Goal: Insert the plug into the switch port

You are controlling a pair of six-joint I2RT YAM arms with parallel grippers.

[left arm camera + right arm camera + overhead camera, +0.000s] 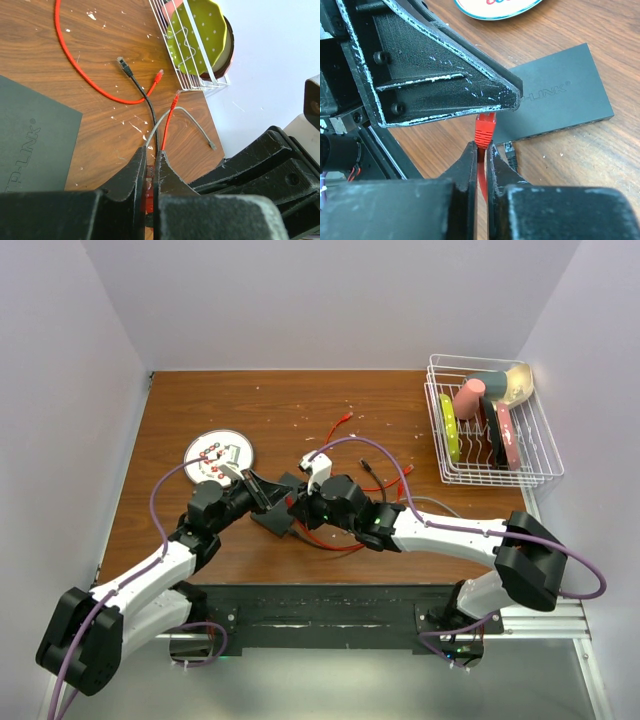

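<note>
The right tool [481, 150] is clenched on the red plug [485, 127]. The left tool [151, 156] looks pinched on the same plug too. The switch [560, 95] lies flat on the bench [600, 40], below the plug's tip. The plug points past the switch's corner, so I think it must turn toward the long side.

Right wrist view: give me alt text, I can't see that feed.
The right gripper's jaws are shut on the red plug, its tip pointing up under the left gripper's finger. Just behind lies the black switch on the wooden table, a black plug beside it.
</note>
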